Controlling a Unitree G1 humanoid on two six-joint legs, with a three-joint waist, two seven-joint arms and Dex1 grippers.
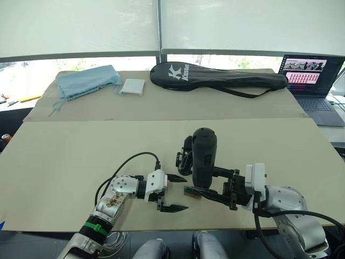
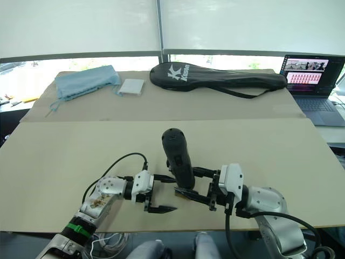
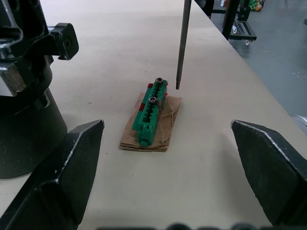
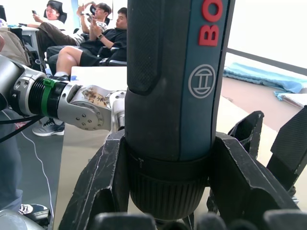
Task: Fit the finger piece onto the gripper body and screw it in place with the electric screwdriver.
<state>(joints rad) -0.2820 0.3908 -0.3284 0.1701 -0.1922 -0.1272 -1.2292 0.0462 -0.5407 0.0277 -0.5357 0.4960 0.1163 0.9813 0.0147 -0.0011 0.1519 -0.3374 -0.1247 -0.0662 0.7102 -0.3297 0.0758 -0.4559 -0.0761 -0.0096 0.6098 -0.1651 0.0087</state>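
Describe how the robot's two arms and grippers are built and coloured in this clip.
Both arms are silver-grey metal with rounded joint housings. Each ends in a white block-shaped gripper body carrying two black pointed fingers: left gripper, right gripper. The left arm has a green band near its forearm and a black cable looping from the arm to the gripper body. A black cable also runs along the right arm. The finger pads look matte black and textured.

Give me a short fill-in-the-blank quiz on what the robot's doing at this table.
1. The electric screwdriver is held by the robot's ____ gripper.
2. The left gripper is ____ and holds nothing.
3. The screwdriver's bit points down beside a ____ screw holder.
4. The far table holds a black racket bag and a ____ cloth.

Missing words: right; open; green; blue
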